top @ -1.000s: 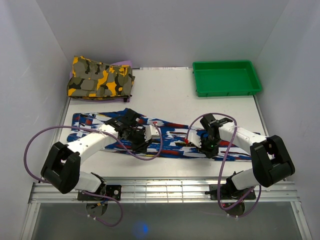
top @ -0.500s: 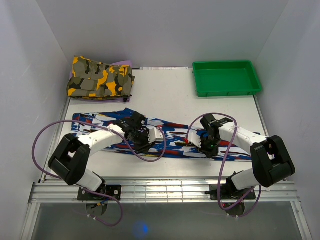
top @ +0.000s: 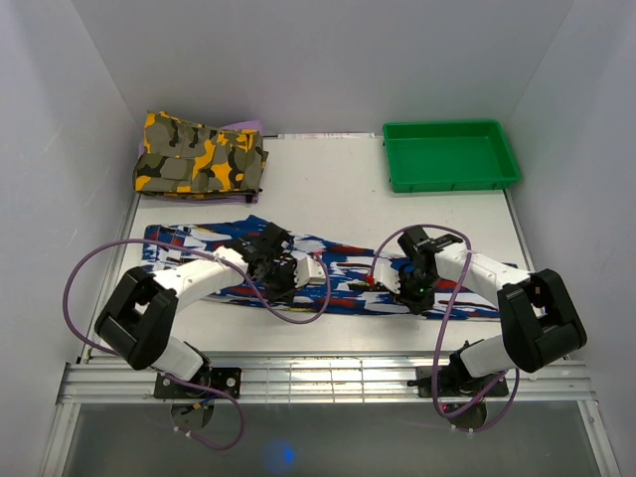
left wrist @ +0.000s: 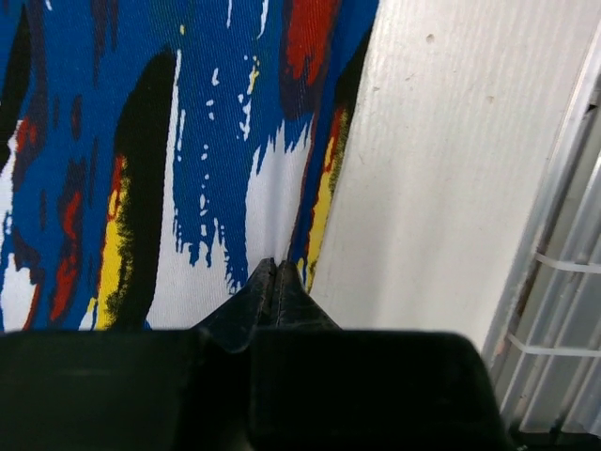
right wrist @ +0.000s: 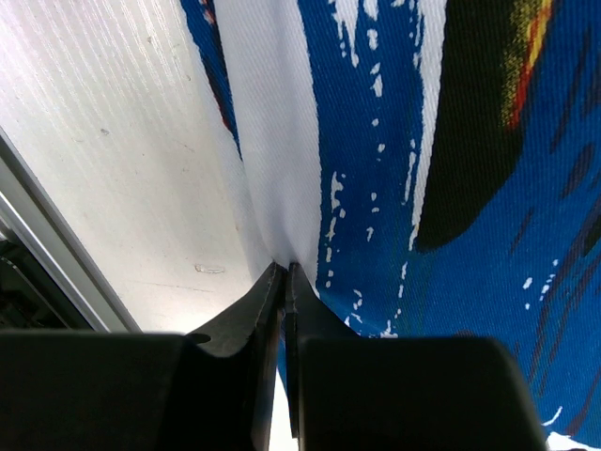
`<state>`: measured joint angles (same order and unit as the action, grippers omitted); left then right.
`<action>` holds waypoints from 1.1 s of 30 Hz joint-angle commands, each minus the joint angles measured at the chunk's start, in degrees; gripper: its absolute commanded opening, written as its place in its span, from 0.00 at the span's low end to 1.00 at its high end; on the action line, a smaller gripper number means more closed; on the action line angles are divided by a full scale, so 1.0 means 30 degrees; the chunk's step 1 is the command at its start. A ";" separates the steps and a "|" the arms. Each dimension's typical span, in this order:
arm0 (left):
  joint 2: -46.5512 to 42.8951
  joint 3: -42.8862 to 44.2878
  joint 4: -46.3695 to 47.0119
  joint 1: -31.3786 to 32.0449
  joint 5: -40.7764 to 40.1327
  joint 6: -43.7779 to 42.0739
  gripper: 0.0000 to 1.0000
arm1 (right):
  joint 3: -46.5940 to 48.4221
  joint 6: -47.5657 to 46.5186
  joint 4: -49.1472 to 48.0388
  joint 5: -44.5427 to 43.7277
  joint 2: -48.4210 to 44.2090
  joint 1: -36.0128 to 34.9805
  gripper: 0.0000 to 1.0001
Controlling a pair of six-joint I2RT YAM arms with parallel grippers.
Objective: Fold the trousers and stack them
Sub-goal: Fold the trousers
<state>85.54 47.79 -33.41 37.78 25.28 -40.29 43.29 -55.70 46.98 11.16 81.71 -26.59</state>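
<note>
royal-blue streaked woven trousers [top: 343, 283] lie flat on white ribbed table [top: 328, 189]; left fingers [left wrist: 249, 303] and right fingers [right wrist: 260, 310] pinch the near edge.

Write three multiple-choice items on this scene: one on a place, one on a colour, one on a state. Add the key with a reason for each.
1. Where on the table is the tray?
A. near left
B. far right
C. centre

2. Main colour of the trousers?
A. blue
B. orange
C. grey

3. The right gripper is:
A. open over the tray
B. wide open on bare table
C. shut on the trousers

Key: 1 B, it sits at the far right corner; 2 A, blue dominates under the streaks; 3 C, it pinches the cloth's near edge.
</note>
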 commanded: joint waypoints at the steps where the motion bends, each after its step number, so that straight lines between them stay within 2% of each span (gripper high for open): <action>1: -0.1964 0.0856 -0.2132 0.0092 0.1796 0.0131 0.00 | -0.0308 -0.0241 -0.0865 0.0177 0.0302 0.0074 0.08; 5: -0.2642 0.0624 -0.3627 0.0092 0.2852 -0.0425 0.00 | -0.0425 -0.0329 -0.0895 0.0060 0.0272 0.0074 0.08; 8: -0.2002 0.0009 -0.3952 0.0092 0.2883 -0.0661 0.00 | -0.0513 -0.0358 -0.0866 0.0031 0.0214 0.0074 0.08; 15: 0.2444 -0.0666 -0.2373 0.0092 0.2327 0.0100 0.00 | -0.0426 -0.0504 -0.0428 -0.0262 0.0009 0.0074 0.08; 20: 0.4327 -0.0550 -0.1112 -0.0025 0.1390 0.1502 0.00 | -0.0016 -0.0797 0.0480 -0.0438 -0.0721 0.0074 0.08; 28: 0.5471 0.0590 -0.1167 -0.2278 0.0626 0.2738 0.03 | 0.0364 -0.1413 0.2207 -0.0732 -0.1925 0.0103 0.08; 29: 0.5559 0.0767 -0.1459 -0.2716 0.0830 0.2738 0.07 | 0.0569 -0.1326 0.2849 -0.0702 -0.1867 0.0103 0.36; 30: 0.5531 0.0914 -0.1607 -0.2865 0.0890 0.2709 0.17 | 0.1035 -0.1325 0.3203 -0.0702 -0.1866 0.0306 0.55; 31: 0.5386 0.1235 -0.1753 -0.2925 0.0949 0.2621 0.21 | 0.1214 -0.1354 0.3526 -0.0528 -0.1924 0.0511 0.69; 33: 0.4480 0.1558 -0.2630 -0.2955 0.1795 0.2271 0.30 | 0.1594 -0.1412 0.4054 -0.0409 -0.2392 0.1618 0.72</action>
<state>98.94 52.73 -42.11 29.95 40.69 -29.91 44.56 -58.85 53.60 9.34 76.60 -25.23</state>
